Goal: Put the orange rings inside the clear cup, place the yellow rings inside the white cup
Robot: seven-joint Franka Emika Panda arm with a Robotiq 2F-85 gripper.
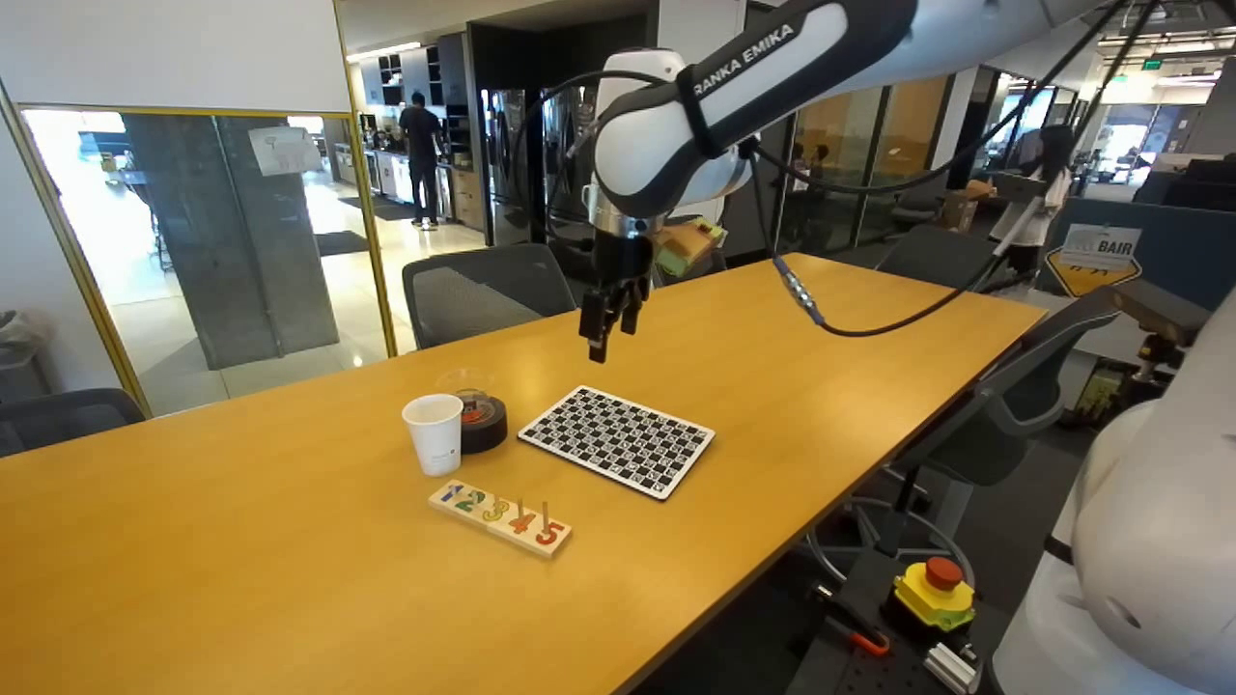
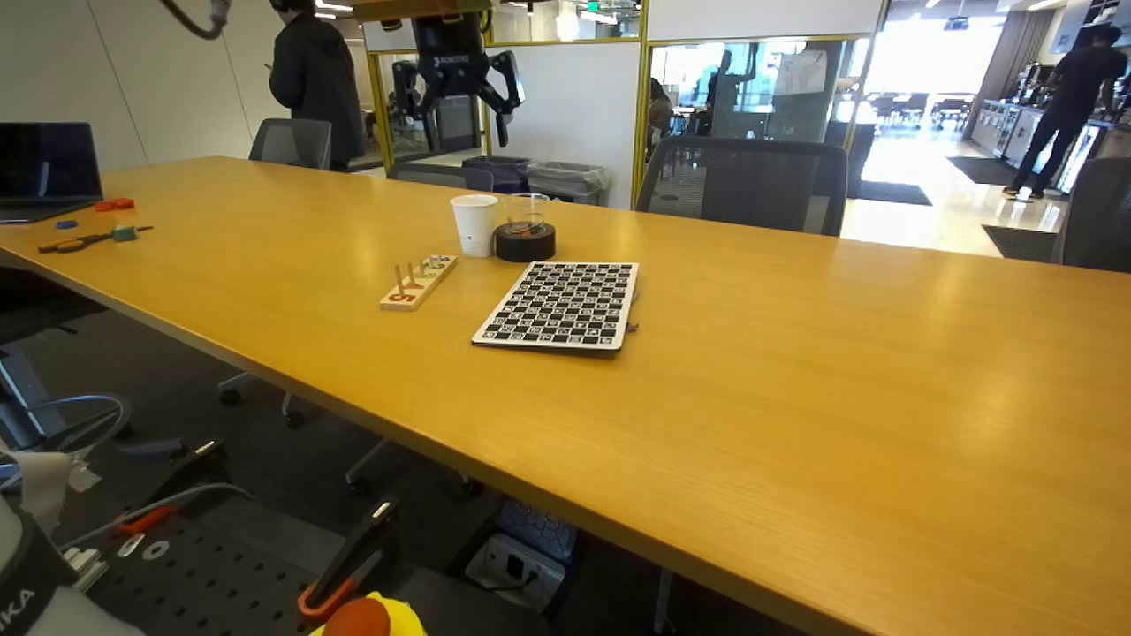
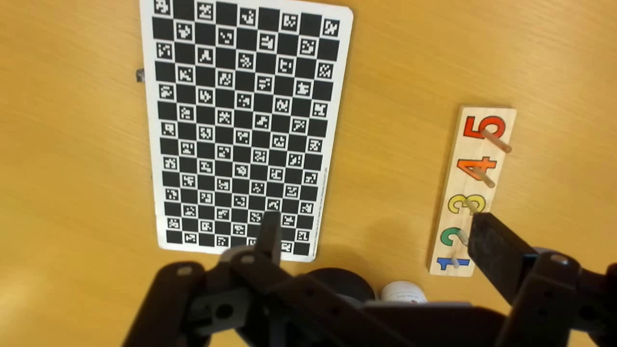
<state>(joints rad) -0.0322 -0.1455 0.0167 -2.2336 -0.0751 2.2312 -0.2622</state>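
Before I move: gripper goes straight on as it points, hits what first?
Likely the wooden tabletop, between the checkered board and numbered peg board; depth is unclear, so the open gripper might clip either.

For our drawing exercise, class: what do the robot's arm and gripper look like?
The arm is white and rounded with black trim; lettering "RANKA EMIKA" runs up to a black strap. Black cables loop from it, one with a silvery connector. The gripper is black, with two jointed fingers.
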